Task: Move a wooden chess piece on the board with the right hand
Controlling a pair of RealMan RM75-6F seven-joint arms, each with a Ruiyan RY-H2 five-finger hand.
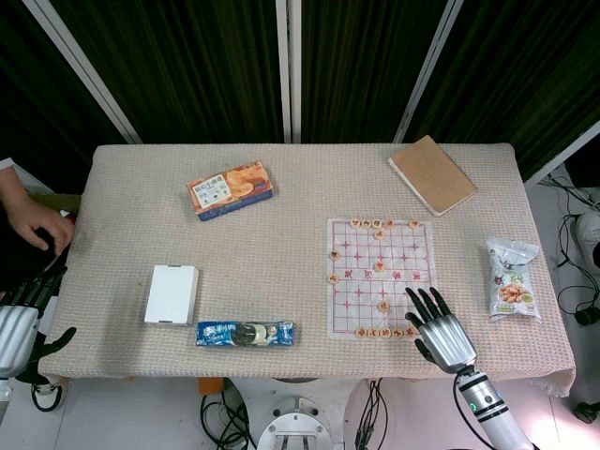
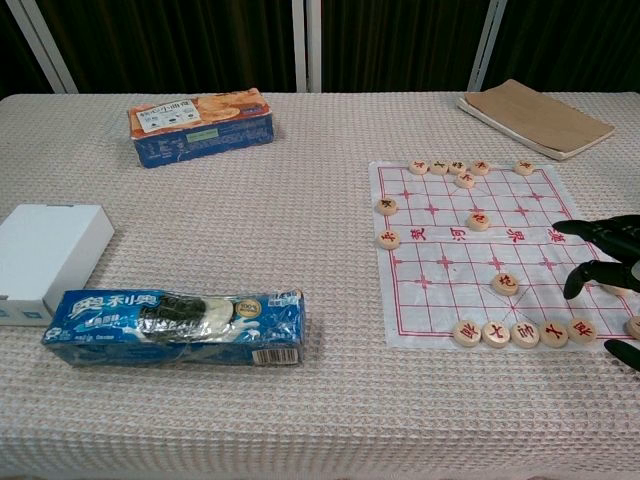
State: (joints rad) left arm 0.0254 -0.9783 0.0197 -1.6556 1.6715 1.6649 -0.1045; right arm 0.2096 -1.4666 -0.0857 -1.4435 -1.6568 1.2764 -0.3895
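Note:
A white paper chess board (image 1: 403, 258) (image 2: 440, 265) with red lines lies right of centre on the table. Round wooden pieces stand on it: a row along the far edge (image 1: 376, 223) (image 2: 439, 167), a row along the near edge (image 1: 385, 332) (image 2: 524, 334), and a few between, among them a lone piece (image 1: 383, 306) (image 2: 505, 284). My right hand (image 1: 439, 328) (image 2: 603, 262) is at the board's near right corner, fingers spread, holding nothing. My left hand (image 1: 21, 323) hangs off the table's left edge, fingers apart and empty.
An Oreo pack (image 1: 245, 333) (image 2: 175, 326) lies near the front edge, a white box (image 1: 171, 293) (image 2: 45, 255) to its left. A biscuit box (image 1: 230, 189) (image 2: 200, 124) sits further back, a brown notebook (image 1: 432, 173) (image 2: 535, 118) at far right, a snack bag (image 1: 512, 278) to the right of the board. A person's hand (image 1: 37, 225) rests at left.

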